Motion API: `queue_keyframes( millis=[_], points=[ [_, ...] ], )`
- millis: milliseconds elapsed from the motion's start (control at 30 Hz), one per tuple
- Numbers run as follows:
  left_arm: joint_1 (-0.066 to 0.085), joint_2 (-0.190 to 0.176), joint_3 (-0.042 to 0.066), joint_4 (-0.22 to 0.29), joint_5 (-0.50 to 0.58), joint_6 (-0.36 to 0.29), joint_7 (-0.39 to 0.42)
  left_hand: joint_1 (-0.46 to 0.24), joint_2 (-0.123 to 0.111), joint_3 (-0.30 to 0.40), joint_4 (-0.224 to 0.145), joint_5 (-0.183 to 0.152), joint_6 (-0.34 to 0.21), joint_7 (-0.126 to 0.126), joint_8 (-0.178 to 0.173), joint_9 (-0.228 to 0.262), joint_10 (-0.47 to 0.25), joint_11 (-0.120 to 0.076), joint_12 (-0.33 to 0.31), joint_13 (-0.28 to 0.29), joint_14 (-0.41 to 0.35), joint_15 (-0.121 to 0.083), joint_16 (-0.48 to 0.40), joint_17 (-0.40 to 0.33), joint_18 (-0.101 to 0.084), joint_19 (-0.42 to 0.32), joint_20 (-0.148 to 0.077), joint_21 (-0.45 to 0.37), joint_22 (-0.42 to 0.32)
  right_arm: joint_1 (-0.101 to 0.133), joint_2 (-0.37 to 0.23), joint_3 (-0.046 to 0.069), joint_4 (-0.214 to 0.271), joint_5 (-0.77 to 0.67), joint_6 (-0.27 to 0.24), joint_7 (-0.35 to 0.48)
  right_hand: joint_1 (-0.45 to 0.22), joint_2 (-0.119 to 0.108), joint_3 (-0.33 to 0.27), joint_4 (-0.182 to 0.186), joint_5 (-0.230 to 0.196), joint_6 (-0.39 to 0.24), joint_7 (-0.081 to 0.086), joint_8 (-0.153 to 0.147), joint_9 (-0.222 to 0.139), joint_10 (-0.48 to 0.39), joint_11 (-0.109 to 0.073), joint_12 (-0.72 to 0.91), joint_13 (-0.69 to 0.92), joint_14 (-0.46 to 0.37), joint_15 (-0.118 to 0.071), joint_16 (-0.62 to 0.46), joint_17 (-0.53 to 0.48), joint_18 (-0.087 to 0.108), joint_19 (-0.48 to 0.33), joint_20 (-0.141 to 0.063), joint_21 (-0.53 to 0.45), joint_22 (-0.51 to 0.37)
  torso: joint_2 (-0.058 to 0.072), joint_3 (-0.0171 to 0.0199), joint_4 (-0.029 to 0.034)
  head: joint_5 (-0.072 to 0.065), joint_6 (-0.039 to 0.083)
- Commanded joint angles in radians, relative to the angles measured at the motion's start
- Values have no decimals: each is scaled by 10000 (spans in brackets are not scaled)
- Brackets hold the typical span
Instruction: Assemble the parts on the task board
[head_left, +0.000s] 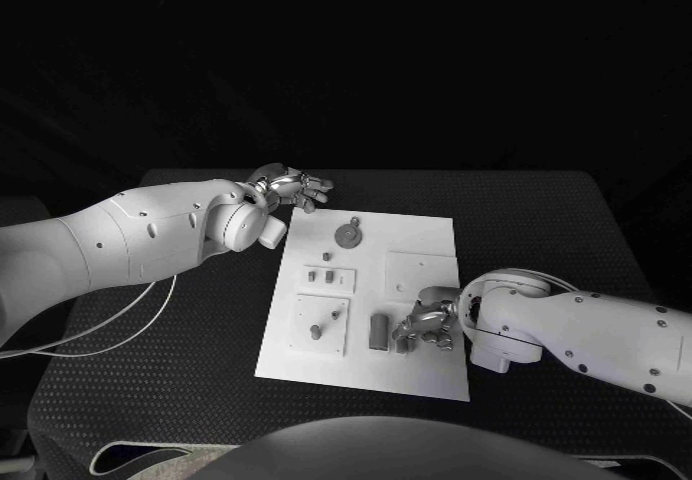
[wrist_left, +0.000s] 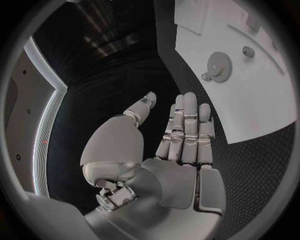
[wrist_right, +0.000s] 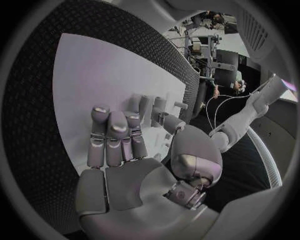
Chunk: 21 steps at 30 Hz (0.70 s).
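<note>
The white task board (head_left: 427, 300) lies in the middle of the black table. A grey gear (head_left: 348, 234) sits on its far part, and small grey parts (head_left: 329, 274) stand in a raised square below it. An upright grey block (head_left: 379, 331) stands near the board's front edge. My right hand (head_left: 428, 325) hovers just to the right of that block, fingers stretched over the board (wrist_right: 106, 75) with nothing in the palm (wrist_right: 125, 165). My left hand (head_left: 296, 187) is at the board's far left corner, fingers straight and together (wrist_left: 184, 135), holding nothing. The gear (wrist_left: 220, 63) lies ahead of it.
Another raised square plate (head_left: 421, 272) sits on the board's right half, and a panel with a small part (head_left: 320, 322) lies at the front left. Black table mat (head_left: 173, 380) surrounds the board on all sides. A white cable (head_left: 101, 330) hangs by my left arm.
</note>
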Motion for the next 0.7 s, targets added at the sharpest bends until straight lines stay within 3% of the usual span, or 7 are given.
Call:
queue_keyframes(
  millis=[33, 200, 233, 267, 333, 567, 700],
  points=[
    [9, 15, 5, 11, -48, 129, 48, -41, 15, 24, 58, 23, -71, -33, 57, -10, -34, 14, 13, 10, 14, 19, -53, 11, -47, -58, -401, -40, 13, -5, -30, 8, 55, -32, 171, 341, 55, -102, 42, 40, -57, -45, 51, 65, 20, 54, -68, 34, 14, -14, -49, 49, 15, 125, 20, -69, 29, -17, 0, 5, 0, -3, 3],
    [9, 4, 5, 9, -49, 128, 46, -39, 15, 25, 57, 23, -72, -33, 58, -11, -34, 14, 13, 10, 15, 19, -54, 12, -47, -58, -401, -41, 15, -6, -154, 7, 74, -63, 378, 541, 800, -363, -492, -698, -26, -153, 92, 87, 51, 10, -33, 35, 37, -29, -30, 42, 14, 125, 6, -93, 75, 13, 1, 7, 2, 5, 2],
    [9, 3, 5, 6, -49, 127, 45, -39, 15, 26, 57, 23, -72, -33, 58, -12, -34, 14, 13, 11, 15, 19, -54, 12, -47, -58, -401, -41, 16, -6, -169, 6, 78, -65, 409, 555, 1006, -383, -729, -932, 14, -187, 99, 88, 57, -11, -18, 36, 45, -38, -25, 39, 15, 125, -12, -90, 77, 17, 0, 9, -1, 10, 2],
    [9, 2, 5, 5, -49, 121, 45, -38, 15, 26, 57, 23, -72, -33, 58, -12, -34, 14, 13, 11, 15, 19, -54, 13, -47, -58, -401, -41, 16, -7, -183, 6, 85, -93, 427, 555, 1174, -259, -1188, -1183, 68, -223, 117, 99, 71, -54, -4, 32, 56, -59, -14, 30, 17, 125, -53, -66, 59, 12, 1, 11, -3, 13, 4],
    [8, -1, 4, 10, -50, 125, 45, -37, 15, 26, 57, 23, -73, -33, 58, -12, -34, 14, 13, 11, 15, 19, -54, 13, -47, -58, -402, -42, 17, -16, -204, 6, 94, -360, 491, 570, 1516, -293, -1593, -1563, 217, -277, 115, 97, 75, -90, 2, 36, 68, -84, -17, 23, 22, 125, -98, -67, 39, 6, 0, 15, -11, 21, 4],
    [8, -5, 4, 10, -53, 122, 43, -36, 15, 26, 57, 23, -73, -33, 59, -13, -34, 14, 14, 11, 15, 18, -54, 14, -47, -58, -402, -42, 18, -54, -263, 5, 91, -536, 580, 553, 1944, -352, -1917, -1851, 36, -265, 110, 123, 85, -86, -9, 42, 69, -91, -17, 17, 24, 125, -109, -66, 15, -15, -2, 20, -19, 21, 36],
    [8, -3, 4, 14, -54, 130, 42, -34, 15, 27, 56, 23, -74, -33, 59, -14, -34, 14, 14, 11, 16, 18, -54, 16, -46, -58, -402, -43, 19, -79, -261, 5, 94, -536, 560, 538, 2014, -340, -2057, -1824, 15, -252, 108, 134, 85, -75, -11, 37, 60, -90, -18, 12, 22, 125, -101, -50, -1, -33, 3, 13, -12, 10, 32]
  ],
)
